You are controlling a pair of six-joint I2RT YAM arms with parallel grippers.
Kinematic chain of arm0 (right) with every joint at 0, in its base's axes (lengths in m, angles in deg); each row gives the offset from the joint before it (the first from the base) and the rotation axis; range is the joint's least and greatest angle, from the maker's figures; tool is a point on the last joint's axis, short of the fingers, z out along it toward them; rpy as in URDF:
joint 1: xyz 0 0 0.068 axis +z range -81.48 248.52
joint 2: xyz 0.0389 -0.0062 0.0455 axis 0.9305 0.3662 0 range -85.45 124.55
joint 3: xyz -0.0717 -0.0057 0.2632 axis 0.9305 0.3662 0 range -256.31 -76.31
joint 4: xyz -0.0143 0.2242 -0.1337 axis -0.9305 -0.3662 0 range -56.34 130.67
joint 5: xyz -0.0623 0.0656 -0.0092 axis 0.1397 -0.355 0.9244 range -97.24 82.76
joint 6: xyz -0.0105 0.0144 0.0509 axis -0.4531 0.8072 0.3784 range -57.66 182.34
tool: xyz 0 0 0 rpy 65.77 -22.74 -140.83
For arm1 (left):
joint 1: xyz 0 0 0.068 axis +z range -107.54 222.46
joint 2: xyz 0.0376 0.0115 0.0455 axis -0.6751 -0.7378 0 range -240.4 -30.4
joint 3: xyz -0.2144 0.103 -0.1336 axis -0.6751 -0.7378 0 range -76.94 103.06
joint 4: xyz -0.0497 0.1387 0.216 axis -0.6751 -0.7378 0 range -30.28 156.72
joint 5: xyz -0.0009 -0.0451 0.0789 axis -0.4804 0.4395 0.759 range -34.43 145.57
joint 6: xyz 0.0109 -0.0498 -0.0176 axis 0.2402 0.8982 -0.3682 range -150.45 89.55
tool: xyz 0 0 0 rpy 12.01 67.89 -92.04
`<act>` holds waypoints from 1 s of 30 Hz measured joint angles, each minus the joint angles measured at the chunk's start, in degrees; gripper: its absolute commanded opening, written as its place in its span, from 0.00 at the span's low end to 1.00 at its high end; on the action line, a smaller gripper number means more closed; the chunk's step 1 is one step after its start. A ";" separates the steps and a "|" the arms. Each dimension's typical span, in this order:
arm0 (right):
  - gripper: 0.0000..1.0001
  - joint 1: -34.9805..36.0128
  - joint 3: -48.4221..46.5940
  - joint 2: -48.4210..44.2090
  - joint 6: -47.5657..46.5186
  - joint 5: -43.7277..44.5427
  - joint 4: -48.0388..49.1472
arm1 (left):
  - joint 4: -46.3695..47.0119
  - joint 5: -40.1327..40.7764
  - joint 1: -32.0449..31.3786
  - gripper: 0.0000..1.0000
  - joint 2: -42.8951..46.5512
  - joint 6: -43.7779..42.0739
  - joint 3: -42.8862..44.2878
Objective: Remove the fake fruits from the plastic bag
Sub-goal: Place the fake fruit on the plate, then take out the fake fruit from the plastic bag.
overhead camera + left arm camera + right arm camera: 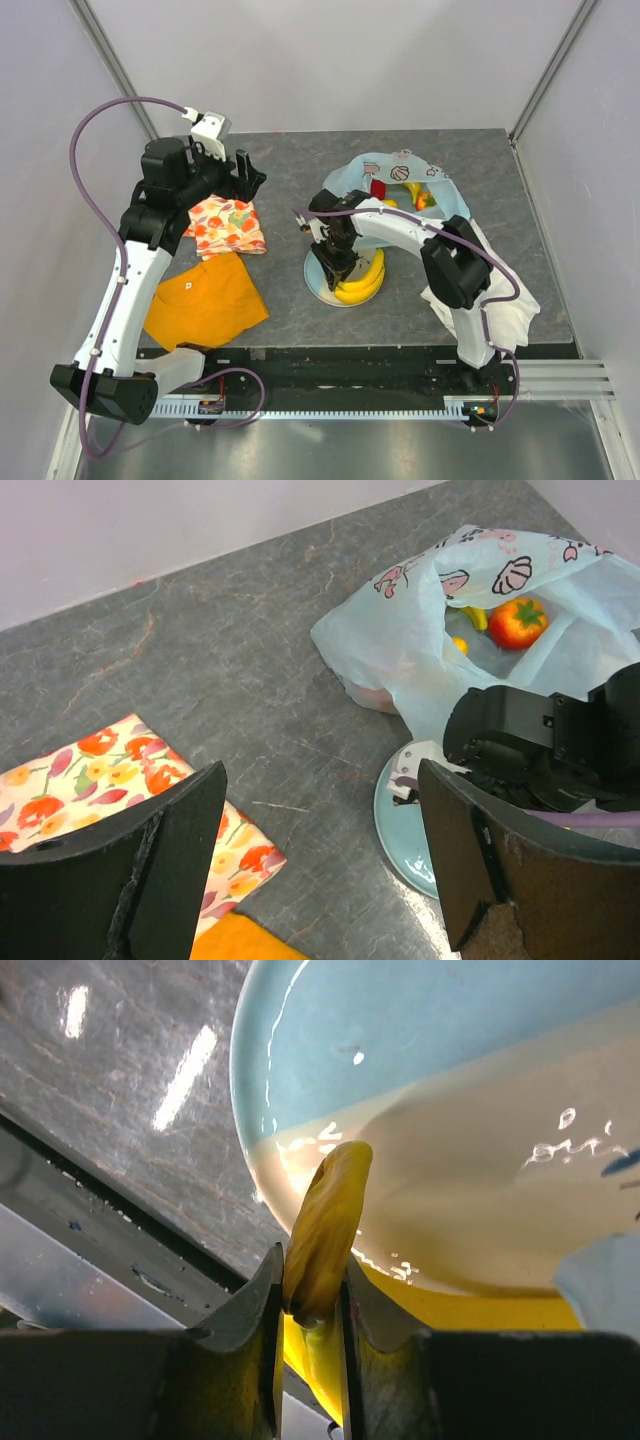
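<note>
The light-blue plastic bag (400, 172) lies open at the back right of the table. It also shows in the left wrist view (400, 630), with a red fruit (517, 622) and a small yellow-orange fruit (459, 645) inside. My right gripper (335, 262) is shut on the stem end of a bunch of yellow bananas (364, 282) that rests on a pale blue plate (322, 288). The right wrist view shows the fingers (262, 1305) pinching the banana (325, 1225) at the plate's rim (300, 1020). My left gripper (245, 180) is open and empty above the table's back left.
A fruit-patterned cloth (227, 225) and an orange cloth (205, 300) lie on the left, under my left arm. A white cloth (500, 290) lies at the right edge beside the bag. The plate (405, 815) is in front of the bag.
</note>
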 measured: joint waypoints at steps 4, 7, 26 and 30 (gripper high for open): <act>0.62 0.15 -2.49 3.04 -0.33 -0.11 0.00 | 0.04 -0.55 0.11 0.84 0.00 0.00 -0.24; 0.85 0.15 -4.07 4.20 -1.57 -0.81 -0.07 | 0.20 -0.90 0.13 0.84 -0.07 0.00 -0.24; 0.45 -11.28 -24.87 -12.33 -25.57 2.69 -16.65 | 2.10 -5.55 0.13 0.82 -11.78 4.09 6.75; 0.42 -18.16 -17.33 -12.39 -29.90 8.57 -15.89 | 2.82 -5.86 0.13 0.82 -12.70 4.33 7.28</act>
